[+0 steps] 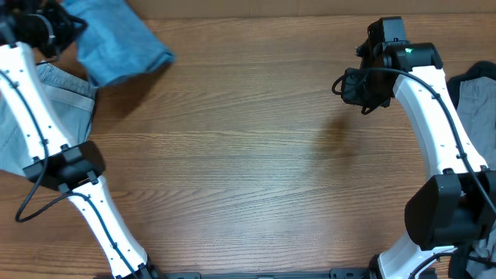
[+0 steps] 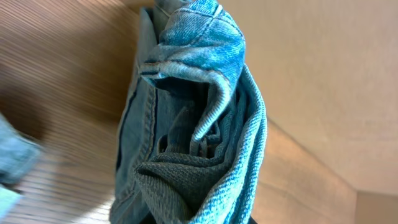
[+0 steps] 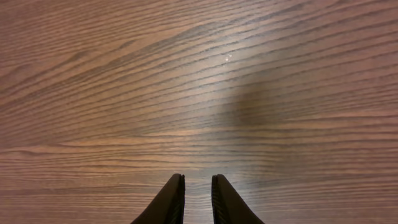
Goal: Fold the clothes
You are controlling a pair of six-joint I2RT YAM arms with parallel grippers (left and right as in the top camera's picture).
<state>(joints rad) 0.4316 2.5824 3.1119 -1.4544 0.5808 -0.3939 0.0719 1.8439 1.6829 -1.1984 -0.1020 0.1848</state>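
At the far-left corner of the counter [image 1: 248, 155] we see the left pincer [image 1: 62, 31] clenched on the jeans [image 1: 120, 46], a folded packet of mid-blue denim. The wrist view shows thick seams and folds crowding the lens, fingers hidden. Right pincer [image 3: 198, 200] hangs over bare wood, jaws a little apart, grasping nothing. Pale jeans [image 1: 46, 101] lie at the left edge under the left arm; grey garment [image 1: 474, 89] sits at the right edge.

We judge the denim soft but heavy, floppy, not slippery, nothing fragile; a one-point hold just lets it hang as a folded panel. Better holds, we think: waistband corners or hems, one per pincer, so it can be spread flat.

Surface is brown wood grain, matte, flat, with a wide bare middle for folding. Room: only a plain beige wall [image 2: 311, 68] behind the denim, blurred.
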